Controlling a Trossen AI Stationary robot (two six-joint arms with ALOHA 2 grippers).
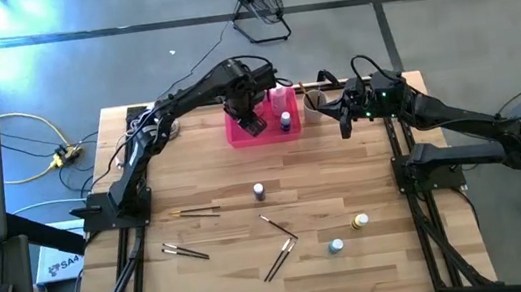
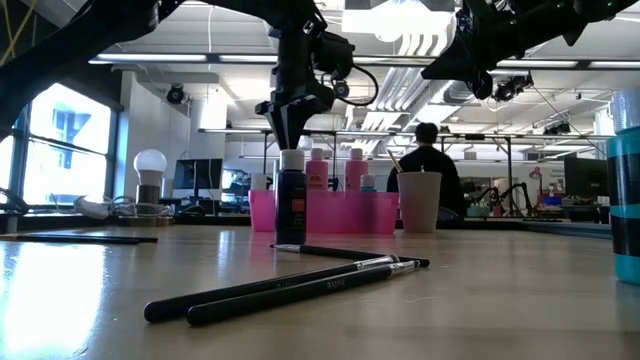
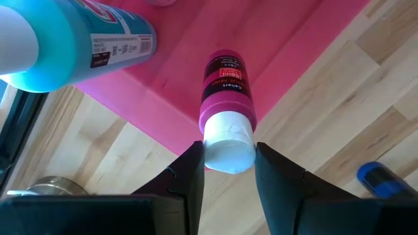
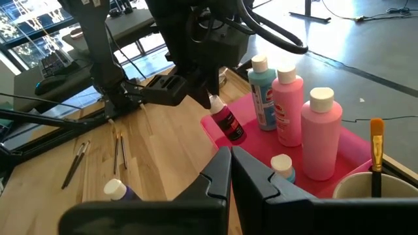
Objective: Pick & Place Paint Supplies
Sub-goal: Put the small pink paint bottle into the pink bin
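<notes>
One bottle: small dark-pink white-capped paint bottle (image 3: 226,98) over bright pink rectangular tray (image 3: 287,59)
Left fingers (image 3: 196,176): pinching its cap (tilted)
Right fingers (image 4: 230,171): closed, empty
Next: lower, release

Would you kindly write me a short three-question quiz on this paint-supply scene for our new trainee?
1. True or false: the left tool is shut on a small dark red bottle by its white cap.
2. Which colour is the tray below that bottle? A) pink B) yellow C) black
3. Fill in: the paintbrush with the yellow ferrule stands in the ____.

Key
1. True: the fingers sit on either side of the cap, the bottle tilted over the tray's edge.
2. A
3. cup, beside the tray; the right tool hangs shut and empty near it.
</notes>
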